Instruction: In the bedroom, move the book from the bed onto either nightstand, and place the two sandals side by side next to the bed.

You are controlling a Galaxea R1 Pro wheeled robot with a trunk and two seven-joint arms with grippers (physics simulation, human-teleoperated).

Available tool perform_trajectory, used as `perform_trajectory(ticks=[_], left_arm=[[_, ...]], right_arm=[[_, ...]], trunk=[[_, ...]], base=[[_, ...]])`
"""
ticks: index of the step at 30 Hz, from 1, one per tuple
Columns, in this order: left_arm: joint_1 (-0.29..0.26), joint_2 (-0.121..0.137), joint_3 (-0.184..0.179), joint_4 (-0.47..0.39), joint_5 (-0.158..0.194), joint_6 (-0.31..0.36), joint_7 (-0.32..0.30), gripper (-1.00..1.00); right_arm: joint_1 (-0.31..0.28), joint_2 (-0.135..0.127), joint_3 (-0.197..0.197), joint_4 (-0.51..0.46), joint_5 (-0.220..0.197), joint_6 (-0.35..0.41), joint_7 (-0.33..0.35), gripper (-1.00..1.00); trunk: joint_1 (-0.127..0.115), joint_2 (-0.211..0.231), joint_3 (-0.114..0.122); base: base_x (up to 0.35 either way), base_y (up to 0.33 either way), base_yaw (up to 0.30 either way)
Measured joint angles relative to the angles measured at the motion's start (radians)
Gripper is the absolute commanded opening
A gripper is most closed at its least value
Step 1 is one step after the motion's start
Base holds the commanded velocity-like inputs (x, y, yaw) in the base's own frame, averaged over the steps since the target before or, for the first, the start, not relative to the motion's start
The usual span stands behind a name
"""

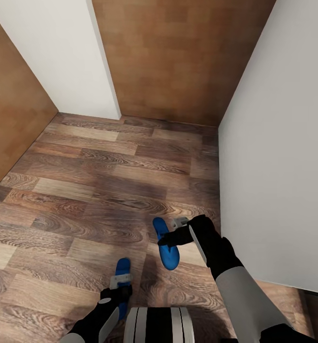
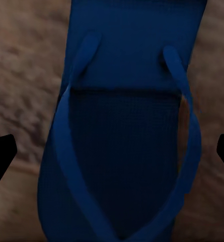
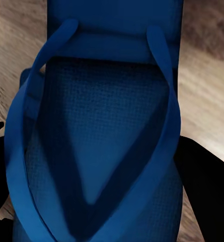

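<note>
Two blue sandals lie over the wood floor [image 1: 106,190]. The left sandal [image 1: 124,265] sits between the fingers of my left gripper [image 1: 122,282]. In the left wrist view that sandal [image 2: 127,126] has a strip of floor showing on each side, and the black fingertips [image 2: 1,156] stand wide of it, so the gripper is open. My right gripper [image 1: 171,233] is shut on the right sandal [image 1: 169,257]. In the right wrist view its dark fingers [image 3: 205,191] press both edges of that sandal [image 3: 96,141]. The book, the bed and the nightstand are out of view.
A white wall [image 1: 278,181] runs close along my right arm. Another white panel [image 1: 59,57] and brown wood-panelled walls [image 1: 178,57] close off the far side. Open floor stretches ahead and to the left.
</note>
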Motion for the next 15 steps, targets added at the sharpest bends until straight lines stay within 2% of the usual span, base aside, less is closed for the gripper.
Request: perform_trajectory(ticks=[15], left_arm=[[0.0, 0.0, 0.0, 0.0, 0.0, -0.005, 0.0, 1.0]], right_arm=[[0.0, -0.001, -0.001, -0.002, 0.001, 0.0, 0.0, -1.0]], trunk=[[0.0, 0.0, 0.0]], base=[[0.0, 0.0, 0.0]])
